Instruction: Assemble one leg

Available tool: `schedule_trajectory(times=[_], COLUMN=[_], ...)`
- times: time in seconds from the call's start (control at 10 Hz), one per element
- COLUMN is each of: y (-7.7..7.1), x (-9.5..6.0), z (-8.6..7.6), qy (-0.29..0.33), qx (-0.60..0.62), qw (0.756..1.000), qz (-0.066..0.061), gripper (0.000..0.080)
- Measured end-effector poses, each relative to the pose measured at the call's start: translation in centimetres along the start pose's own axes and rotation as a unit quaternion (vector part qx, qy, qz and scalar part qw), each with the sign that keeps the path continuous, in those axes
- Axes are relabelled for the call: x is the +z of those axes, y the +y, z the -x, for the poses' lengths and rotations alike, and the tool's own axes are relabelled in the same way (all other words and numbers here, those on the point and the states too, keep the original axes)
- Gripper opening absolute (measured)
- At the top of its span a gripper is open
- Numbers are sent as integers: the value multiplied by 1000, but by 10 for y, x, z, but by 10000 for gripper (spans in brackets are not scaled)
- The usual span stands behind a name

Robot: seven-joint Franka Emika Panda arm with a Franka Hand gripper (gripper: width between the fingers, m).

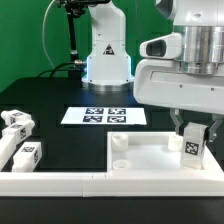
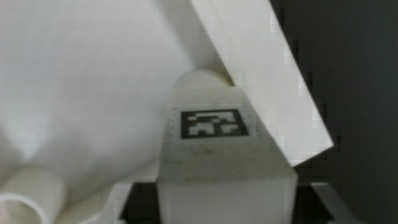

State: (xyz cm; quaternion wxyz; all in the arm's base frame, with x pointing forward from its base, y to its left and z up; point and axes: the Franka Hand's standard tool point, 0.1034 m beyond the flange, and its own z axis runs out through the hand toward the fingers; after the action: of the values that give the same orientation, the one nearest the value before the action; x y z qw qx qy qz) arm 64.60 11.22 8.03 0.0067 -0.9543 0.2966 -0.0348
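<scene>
My gripper (image 1: 192,132) is shut on a white leg (image 1: 192,147) with a black-and-white tag on its side and holds it upright over the near right part of the large white square panel (image 1: 150,158). In the wrist view the leg (image 2: 217,150) fills the middle, its tag facing the camera, with dark fingers (image 2: 141,200) tight against both its sides. The panel (image 2: 89,90) lies beneath it. Whether the leg's lower end touches the panel is hidden. Three more tagged white legs (image 1: 24,152) lie at the exterior view's left.
The marker board (image 1: 104,116) lies on the black table behind the panel. The arm's white base (image 1: 106,55) stands at the back. A white rail (image 1: 60,184) runs along the front edge. A raised peg (image 1: 118,143) stands on the panel's left part.
</scene>
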Motion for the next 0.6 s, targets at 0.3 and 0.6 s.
schedule_trajectory(times=[0.3,0.6], y=[4,7], x=[1,2], z=[-1,1], qy=[-4,-29], qx=[232,461], qw=[973,887], qz=[0,-17], gripper=[286,287])
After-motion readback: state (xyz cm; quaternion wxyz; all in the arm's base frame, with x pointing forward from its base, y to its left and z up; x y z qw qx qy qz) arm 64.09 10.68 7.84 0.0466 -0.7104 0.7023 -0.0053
